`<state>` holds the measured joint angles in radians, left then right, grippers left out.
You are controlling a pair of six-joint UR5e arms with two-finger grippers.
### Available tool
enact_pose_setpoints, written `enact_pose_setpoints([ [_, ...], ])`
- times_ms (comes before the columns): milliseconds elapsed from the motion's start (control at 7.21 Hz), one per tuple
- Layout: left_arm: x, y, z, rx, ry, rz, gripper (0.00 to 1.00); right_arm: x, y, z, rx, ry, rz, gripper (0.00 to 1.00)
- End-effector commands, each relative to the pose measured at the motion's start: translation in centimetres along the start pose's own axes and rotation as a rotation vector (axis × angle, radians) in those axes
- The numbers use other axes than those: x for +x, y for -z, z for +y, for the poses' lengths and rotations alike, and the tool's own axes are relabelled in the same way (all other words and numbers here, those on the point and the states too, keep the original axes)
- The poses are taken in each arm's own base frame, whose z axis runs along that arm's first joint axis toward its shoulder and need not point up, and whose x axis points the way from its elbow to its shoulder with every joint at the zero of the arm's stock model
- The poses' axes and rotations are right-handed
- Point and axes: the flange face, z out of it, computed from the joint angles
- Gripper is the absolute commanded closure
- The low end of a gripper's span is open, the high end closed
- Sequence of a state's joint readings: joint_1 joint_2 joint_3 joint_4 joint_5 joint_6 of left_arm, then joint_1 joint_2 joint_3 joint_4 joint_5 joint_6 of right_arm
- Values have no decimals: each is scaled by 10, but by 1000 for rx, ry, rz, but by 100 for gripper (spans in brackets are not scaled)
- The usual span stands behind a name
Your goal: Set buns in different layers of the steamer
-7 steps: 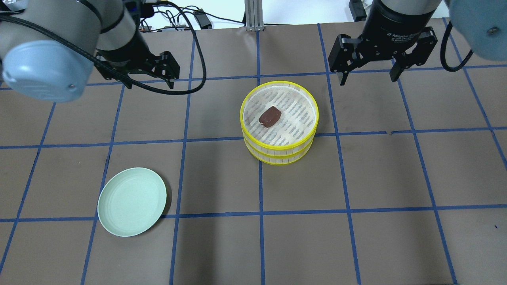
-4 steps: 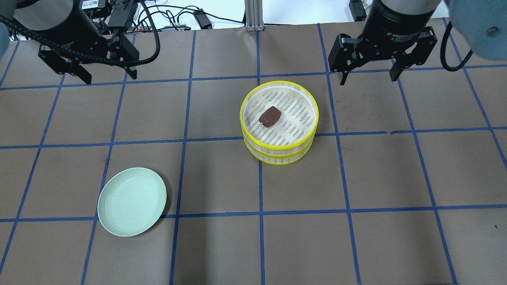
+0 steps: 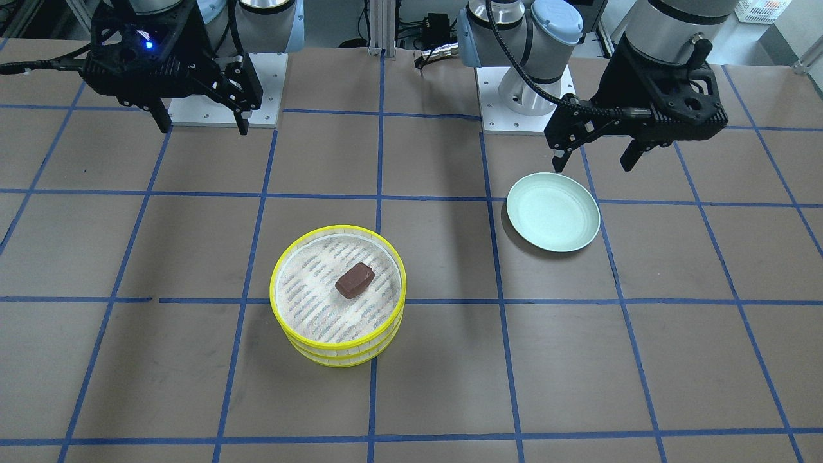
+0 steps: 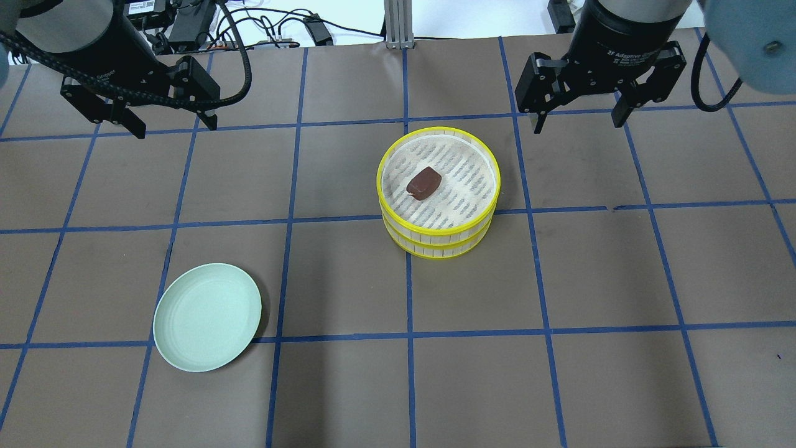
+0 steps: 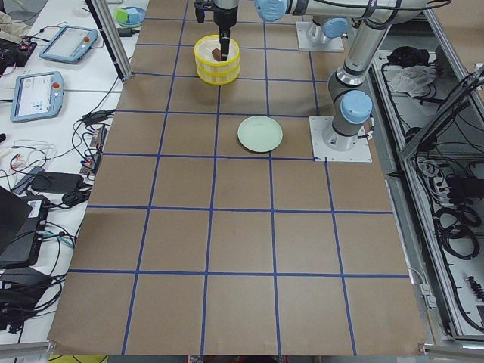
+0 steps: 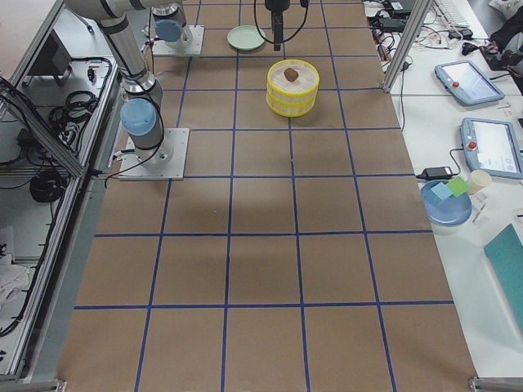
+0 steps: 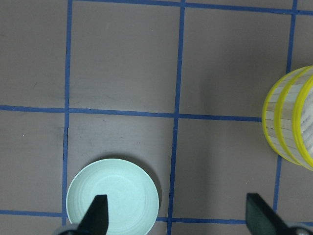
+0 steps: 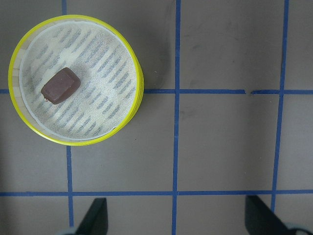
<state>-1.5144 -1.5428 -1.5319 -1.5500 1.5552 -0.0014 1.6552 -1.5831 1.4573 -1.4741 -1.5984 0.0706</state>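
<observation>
The steamer point(image 4: 435, 239) stands as two stacked yellow-rimmed trays near the table's middle; it also shows in the front view point(image 3: 341, 350). The dark brown bun point(image 4: 424, 183) lies on the top tray's mesh floor, as the right wrist view point(image 8: 59, 86) also shows. The cream-white bun shows in no view. My left gripper point(image 4: 175, 127) is open and empty, raised at the back left, far from the steamer. My right gripper point(image 4: 578, 124) is open and empty, raised behind and to the right of the steamer.
An empty pale green plate point(image 4: 207, 316) lies at the front left, below my left gripper in the left wrist view point(image 7: 112, 198). Brown paper with blue tape grid lines covers the table. Cables lie past the far edge.
My left arm has swung left and back, and its open gripper now hangs over the back-left squares. The right arm, steamer, brown bun and plate have not moved.
</observation>
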Motion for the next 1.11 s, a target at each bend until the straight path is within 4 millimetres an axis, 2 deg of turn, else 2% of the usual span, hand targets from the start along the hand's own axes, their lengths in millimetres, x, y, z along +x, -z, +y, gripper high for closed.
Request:
enact_pose_setpoints([
  [0,18,2,7,5,-36,3,0,0,0,0,0,0,0,0],
  [971,15,4,6,12,-43,-2,0,0,0,0,0,0,0,0],
])
